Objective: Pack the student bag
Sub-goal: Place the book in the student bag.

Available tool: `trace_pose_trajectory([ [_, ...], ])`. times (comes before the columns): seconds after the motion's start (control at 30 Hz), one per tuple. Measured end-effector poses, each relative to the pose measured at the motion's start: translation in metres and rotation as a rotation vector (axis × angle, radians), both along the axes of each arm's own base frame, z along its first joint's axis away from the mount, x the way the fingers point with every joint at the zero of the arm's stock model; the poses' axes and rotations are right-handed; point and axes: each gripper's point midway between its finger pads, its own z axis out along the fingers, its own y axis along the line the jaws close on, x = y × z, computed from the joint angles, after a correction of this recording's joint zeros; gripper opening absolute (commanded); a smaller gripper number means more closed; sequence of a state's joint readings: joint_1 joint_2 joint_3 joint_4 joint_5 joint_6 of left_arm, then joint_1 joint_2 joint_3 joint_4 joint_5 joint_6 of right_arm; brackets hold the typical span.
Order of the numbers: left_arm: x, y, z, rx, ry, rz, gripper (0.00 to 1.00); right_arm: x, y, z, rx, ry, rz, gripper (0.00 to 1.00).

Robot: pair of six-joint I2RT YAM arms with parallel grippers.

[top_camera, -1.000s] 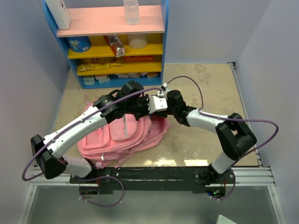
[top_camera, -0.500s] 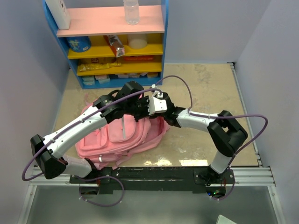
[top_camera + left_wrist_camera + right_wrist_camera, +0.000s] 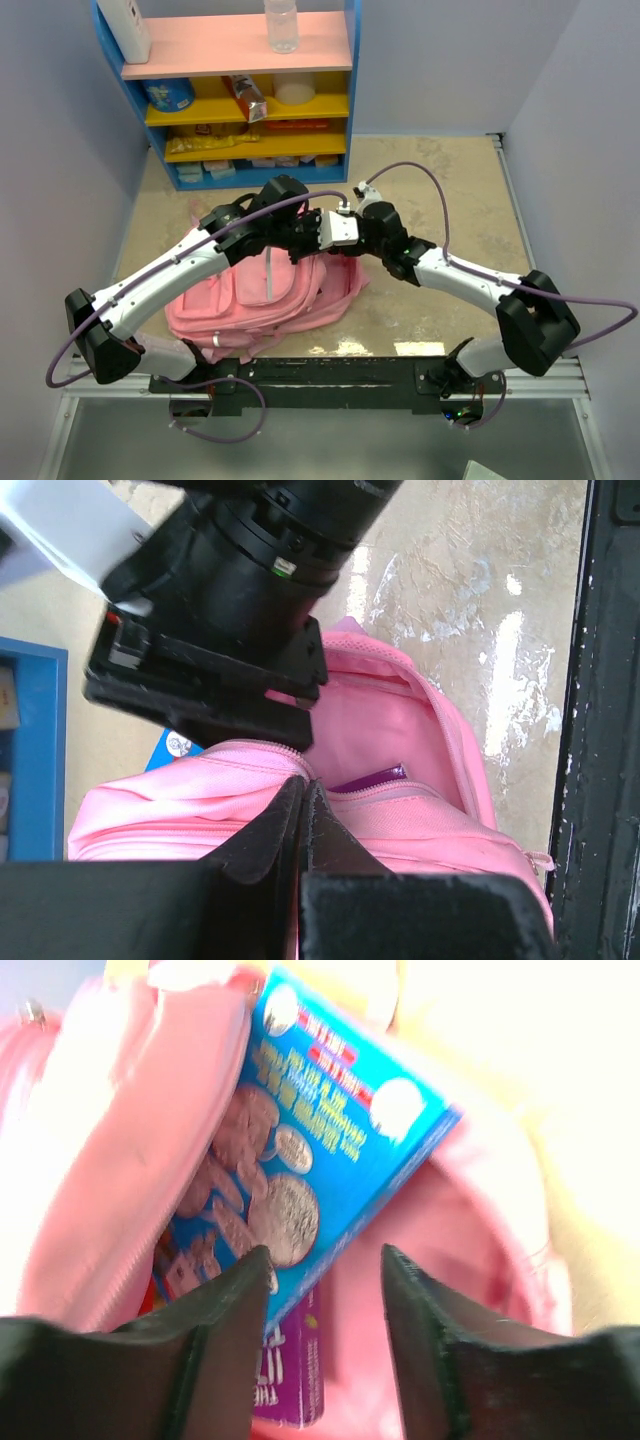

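Two arms at student bag point(image 3: 232, 300) mouth: left gripper point(image 3: 303, 805) pinching zip edge; right gripper point(image 3: 325, 1262) spread, blue snack box point(image 3: 320, 1130) (purple pack point(image 3: 292, 1380) beneath) inside.

A beige, marbled table point(image 3: 450, 190) sits between pale lavender walls point(image 3: 450, 60). At its far left corner stands a blue shelf unit point(image 3: 200, 45) with a pink top and yellow shelves. Light glares off the table's near edge.

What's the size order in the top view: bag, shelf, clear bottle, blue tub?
1. shelf: largest, though cropped by the frame and standing taller, so nearer the camera.
2. bag: partly hidden under the arms.
3. bottle and tub: look alike, not ranked; the bottle stands higher.
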State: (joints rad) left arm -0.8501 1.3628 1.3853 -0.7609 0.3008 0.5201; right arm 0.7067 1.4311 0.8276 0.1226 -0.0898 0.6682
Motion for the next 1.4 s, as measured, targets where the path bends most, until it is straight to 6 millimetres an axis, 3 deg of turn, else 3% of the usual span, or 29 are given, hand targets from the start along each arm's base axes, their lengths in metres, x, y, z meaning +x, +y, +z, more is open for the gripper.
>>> trace_pose_trajectory([
  [0.03, 0.000, 0.000, 0.000, -0.001, 0.000, -0.001, 0.00, 0.006, -0.003, 0.004, 0.001, -0.017, -0.021, 0.38],
  [0.17, 0.000, 0.000, 0.000, -0.002, 0.001, -0.002, 0.00, 0.021, -0.007, 0.001, -0.030, -0.034, -0.081, 0.27],
  [0.37, -0.001, -0.001, 0.000, -0.005, 0.004, -0.007, 0.00, 0.047, -0.025, -0.019, -0.103, -0.042, -0.209, 0.26],
  [0.6, -0.002, -0.001, 0.000, -0.006, 0.007, -0.010, 0.00, 0.088, -0.044, -0.003, -0.065, -0.098, -0.328, 0.25],
  [0.7, -0.003, -0.001, 0.000, -0.007, 0.011, -0.013, 0.00, 0.109, -0.036, 0.001, -0.050, -0.110, -0.340, 0.18],
  [0.8, -0.003, -0.001, 0.000, -0.008, 0.014, -0.015, 0.00, 0.123, -0.018, -0.008, -0.042, -0.096, -0.308, 0.14],
  [1.0, -0.003, -0.001, 0.000, -0.008, 0.012, -0.018, 0.00, 0.111, 0.005, -0.045, -0.077, -0.017, -0.222, 0.12],
  [1.4, -0.003, -0.001, 0.000, -0.004, 0.009, -0.027, 0.00, 0.084, 0.031, -0.036, -0.029, -0.021, -0.133, 0.11],
])
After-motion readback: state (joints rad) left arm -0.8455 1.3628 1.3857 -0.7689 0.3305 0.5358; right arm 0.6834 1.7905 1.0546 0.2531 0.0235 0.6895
